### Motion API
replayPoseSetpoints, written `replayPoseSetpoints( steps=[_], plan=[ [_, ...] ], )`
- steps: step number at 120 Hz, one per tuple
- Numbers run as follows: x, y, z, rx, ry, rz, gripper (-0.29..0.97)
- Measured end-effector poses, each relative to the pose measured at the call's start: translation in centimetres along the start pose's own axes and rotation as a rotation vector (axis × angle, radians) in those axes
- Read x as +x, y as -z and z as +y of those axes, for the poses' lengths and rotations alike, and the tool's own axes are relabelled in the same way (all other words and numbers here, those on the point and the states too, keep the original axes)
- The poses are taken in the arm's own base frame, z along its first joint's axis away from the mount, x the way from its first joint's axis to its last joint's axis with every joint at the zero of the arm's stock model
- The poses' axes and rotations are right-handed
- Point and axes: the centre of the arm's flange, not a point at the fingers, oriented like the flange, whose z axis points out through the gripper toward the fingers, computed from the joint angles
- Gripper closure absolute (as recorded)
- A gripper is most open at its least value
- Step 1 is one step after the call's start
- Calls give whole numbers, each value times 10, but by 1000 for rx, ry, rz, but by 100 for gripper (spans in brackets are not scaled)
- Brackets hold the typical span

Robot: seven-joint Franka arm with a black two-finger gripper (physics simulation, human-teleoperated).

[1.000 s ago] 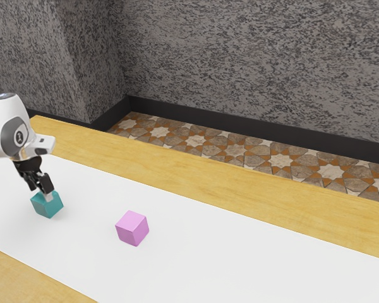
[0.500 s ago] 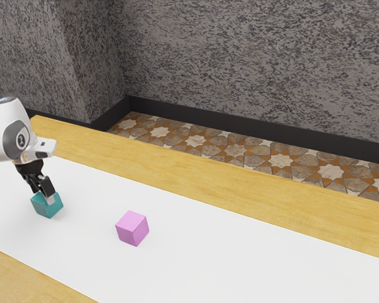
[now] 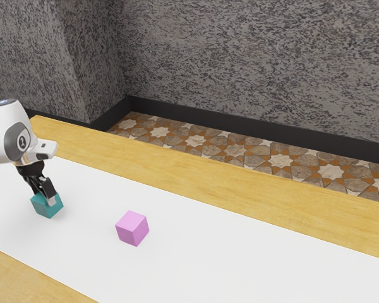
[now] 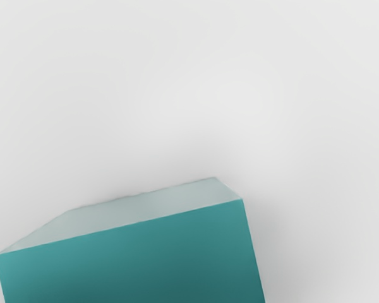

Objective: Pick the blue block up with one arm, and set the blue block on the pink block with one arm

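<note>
Reach to blue block [image 3: 48, 206] done, gripper [image 3: 44, 192] right at it, clamp state untellable; lifting and stacking onto pink block [image 3: 132, 228] left.

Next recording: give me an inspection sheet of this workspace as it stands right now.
Surface: white table top with wooden borders.
Job's things: blue block on the white top; pink block apart from it, toward the exterior view's right, nothing on it.
Clutter: nothing seen.
Grippers: gripper down at the blue block's top; grip cannot be judged.
Cables: nothing seen.
Surroundings: patterned floor tiles, speckled stone walls.
</note>
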Motion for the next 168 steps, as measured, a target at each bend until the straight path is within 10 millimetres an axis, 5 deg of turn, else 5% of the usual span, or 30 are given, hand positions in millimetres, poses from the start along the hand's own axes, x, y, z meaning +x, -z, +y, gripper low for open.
replayPoseSetpoints(
  steps=[168],
  plan=[
    [-1, -20, -4, -11, 19, -12, 0]
  ],
)
